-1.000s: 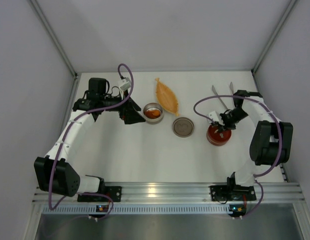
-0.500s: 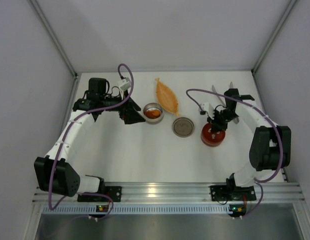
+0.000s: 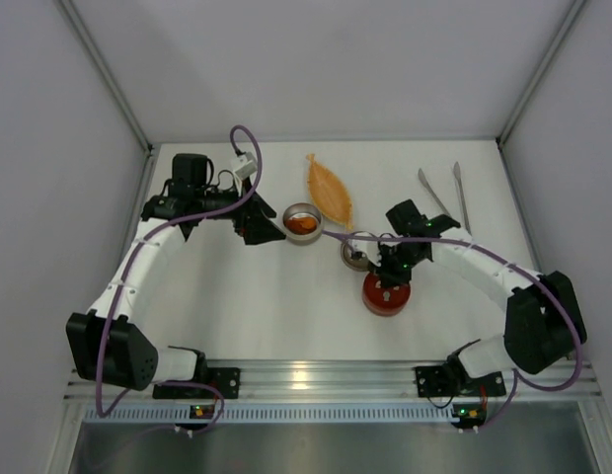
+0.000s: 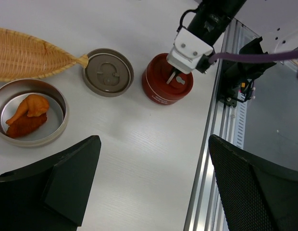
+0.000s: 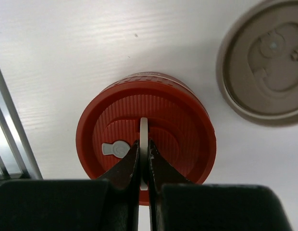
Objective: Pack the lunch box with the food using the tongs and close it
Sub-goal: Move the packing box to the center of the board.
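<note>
Lettering on red lid (image 5: 180, 113) unreadable; right hand (image 5: 143, 145) pinches its tab (image 5: 143, 126), left hand (image 3: 259, 227) splayed

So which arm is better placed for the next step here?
Right, probably. The right hand is shut on the red container's white tab, near the grey lid and bowl; the left hand is open and empty beside the bowl.

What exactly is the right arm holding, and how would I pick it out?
Follow the right arm to its pincer, near the front middle of the table. It is shut on the pale tab of the red lid, just on the near side of a flat grey lid. Unlike that one, it is red, taller and ribbed on top.
</note>
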You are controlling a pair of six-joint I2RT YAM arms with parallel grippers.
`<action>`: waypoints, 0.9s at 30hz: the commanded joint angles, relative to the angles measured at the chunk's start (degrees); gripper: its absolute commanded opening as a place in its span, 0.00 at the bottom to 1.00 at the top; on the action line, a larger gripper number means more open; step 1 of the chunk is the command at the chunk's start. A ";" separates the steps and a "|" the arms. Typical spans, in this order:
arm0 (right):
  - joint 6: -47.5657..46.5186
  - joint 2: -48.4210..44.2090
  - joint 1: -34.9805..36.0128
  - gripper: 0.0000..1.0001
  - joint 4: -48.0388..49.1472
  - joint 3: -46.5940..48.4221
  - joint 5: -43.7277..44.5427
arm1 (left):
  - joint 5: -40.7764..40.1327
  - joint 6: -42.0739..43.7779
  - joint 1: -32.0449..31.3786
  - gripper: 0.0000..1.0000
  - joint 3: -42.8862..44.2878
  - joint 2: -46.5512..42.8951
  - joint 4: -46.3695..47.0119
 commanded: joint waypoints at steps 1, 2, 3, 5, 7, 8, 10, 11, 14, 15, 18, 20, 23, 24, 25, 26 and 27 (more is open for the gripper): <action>6.24 0.97 6.07 0.00 2.69 -0.97 1.33 | 1.20 -0.25 1.84 0.98 0.04 -2.64 3.00; 8.16 1.23 7.56 0.00 3.47 -0.79 1.42 | 1.81 -1.73 3.32 0.98 -0.40 -2.55 3.54; 9.14 1.67 10.45 0.00 4.00 -0.36 1.51 | 2.60 -2.45 4.29 0.98 -0.49 -2.46 4.07; 11.60 2.19 13.45 0.00 5.32 0.08 1.68 | 3.92 -4.11 6.92 0.98 -0.67 -2.11 5.03; 13.27 3.07 17.58 0.00 6.46 0.52 1.68 | 4.19 -4.91 8.34 0.98 -0.84 -1.85 5.56; 14.58 3.34 19.07 0.00 7.08 0.44 1.51 | 4.10 -6.48 9.48 0.98 -1.02 -1.85 7.04; 17.13 4.57 23.29 0.00 9.36 0.44 1.86 | 3.75 -7.20 10.45 0.98 -1.54 -1.93 7.93; 17.84 5.18 24.61 0.00 10.07 0.44 2.03 | 3.58 -7.11 10.54 0.98 -1.63 -2.02 7.94; 19.78 8.17 28.13 0.00 11.13 1.49 1.25 | 3.05 -7.02 10.63 0.98 -2.33 -2.46 7.94; 20.22 9.65 28.40 0.00 11.04 2.45 0.81 | 3.05 -6.94 10.54 0.98 -2.51 -2.64 7.94; 21.36 11.59 28.84 0.00 10.43 3.95 -2.00 | 2.79 -6.15 10.54 0.98 -3.21 -3.43 7.41; 21.54 12.39 29.54 0.00 9.64 4.57 -3.67 | 2.78 -5.79 10.63 0.98 -3.65 -3.52 7.32; 21.98 12.75 30.42 0.09 9.20 5.45 -4.99 | 3.05 -5.79 10.63 0.98 -3.92 -3.43 7.41; 22.15 12.57 30.43 0.14 9.20 5.54 -5.17 | 3.31 -5.88 10.63 0.98 -3.92 -3.52 7.32; 22.68 12.31 30.51 0.20 9.28 5.54 -5.35 | 3.31 -5.88 10.54 0.98 -3.83 -3.43 7.41; 22.94 11.96 30.51 0.23 9.46 5.54 -5.35 | 3.40 -5.79 10.54 0.98 -3.83 -3.60 7.32; 23.03 11.26 30.43 0.31 9.46 5.80 -5.26 | 3.40 -5.79 10.63 0.99 -3.92 -3.78 7.24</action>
